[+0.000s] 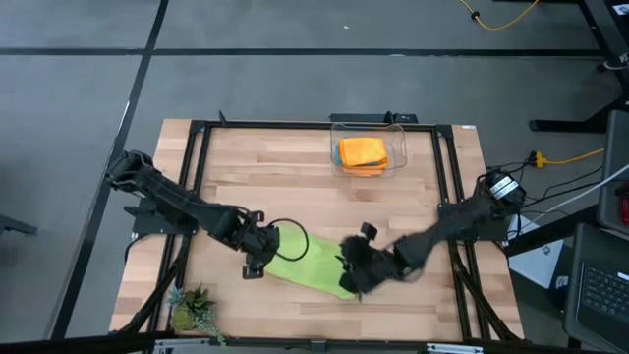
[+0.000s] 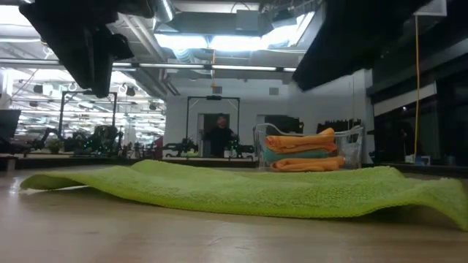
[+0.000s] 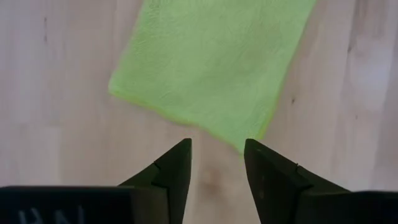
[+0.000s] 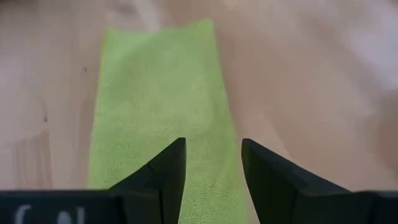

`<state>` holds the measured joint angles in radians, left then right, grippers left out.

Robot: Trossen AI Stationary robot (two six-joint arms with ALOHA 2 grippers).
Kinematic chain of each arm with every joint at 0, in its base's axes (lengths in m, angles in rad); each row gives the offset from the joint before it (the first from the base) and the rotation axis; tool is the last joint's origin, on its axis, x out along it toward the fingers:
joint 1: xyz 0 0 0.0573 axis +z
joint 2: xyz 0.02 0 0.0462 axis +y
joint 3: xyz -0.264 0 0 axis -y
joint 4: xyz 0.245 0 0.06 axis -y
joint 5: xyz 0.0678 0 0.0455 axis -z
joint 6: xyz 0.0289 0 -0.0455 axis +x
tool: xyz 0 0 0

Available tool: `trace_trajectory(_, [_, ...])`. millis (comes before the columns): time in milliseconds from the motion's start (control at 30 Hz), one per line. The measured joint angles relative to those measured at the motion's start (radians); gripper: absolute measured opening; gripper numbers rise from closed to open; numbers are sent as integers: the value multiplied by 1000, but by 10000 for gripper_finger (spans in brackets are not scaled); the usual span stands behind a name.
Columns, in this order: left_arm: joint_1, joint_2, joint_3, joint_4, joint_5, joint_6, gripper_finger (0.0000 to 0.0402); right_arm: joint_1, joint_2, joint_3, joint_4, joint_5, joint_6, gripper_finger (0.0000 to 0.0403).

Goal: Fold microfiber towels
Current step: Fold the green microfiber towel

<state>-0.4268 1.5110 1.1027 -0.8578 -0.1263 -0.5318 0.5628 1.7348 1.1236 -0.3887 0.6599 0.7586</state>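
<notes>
Lime green towel (image 1: pixel 307 264) lies on the table (image 1: pixel 295 167), near the front edge, between the two grippers. It looks already folded at least once: from the right wrist it reads as a long narrow strip, and the low view shows doubled thickness with one end slightly lifted.

Left gripper (image 1: pixel 257 258) hovers at the towel's left end, fingers (image 3: pixel 176 168) parted a moderate gap, nothing between them — the towel corner sits just ahead of the tips. Right gripper (image 1: pixel 356 273) is over the right end, fingers (image 4: pixel 171 168) parted about the same, green cloth visible below the gap, not pinched as far as I can tell.

Done so far, judging by the scene: a clear bin (image 1: pixel 397 162) at the back of the table holds a neat stack (image 2: pixel 303 152) — orange on top, turquoise in the middle, orange at the bottom. So three towels folded and put away.

Left to do: likely one more fold on the green one, then into the bin on top of the stack. That would put the job at roughly three quarters through.

Small plant (image 1: pixel 194 309) at the front-left corner — not involved.
</notes>
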Motion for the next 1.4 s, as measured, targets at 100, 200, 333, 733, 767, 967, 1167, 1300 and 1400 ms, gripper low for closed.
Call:
trace_trajectory(100, [36, -18, 0, -47, 45, 78, 142, -96, 5, 0, 2, -166, -5, 158])
trace_trajectory(200, [59, -41, 0, -92, 123, 151, 141, -192, 35, 0, 9, -287, -65, 158])
trace_trajectory(333, [60, -70, 0, -126, 167, 176, 138, -303, 92, -1, 95, -469, -192, 158])
trace_trajectory(733, [-63, -91, 0, -127, 134, 67, 132, -464, 135, -2, 253, -698, -421, 159])
trace_trajectory(767, [-74, -91, 0, -120, 121, 55, 132, -465, 135, -2, 252, -722, -426, 159])
trace_trajectory(967, [-137, -91, 0, -114, 37, -30, 131, -421, 136, -2, 255, -862, -506, 159])
trace_trajectory(1167, [-171, -91, 0, -107, -29, -42, 131, -391, 143, -2, 342, -642, -476, 159])
trace_trajectory(1300, [-181, -91, 0, -98, -35, -43, 128, -382, 150, -1, 336, -761, -485, 158])
trace_trajectory(1400, [-185, -91, 0, -95, -56, -42, 126, -373, 186, -1, 324, -806, -489, 159])
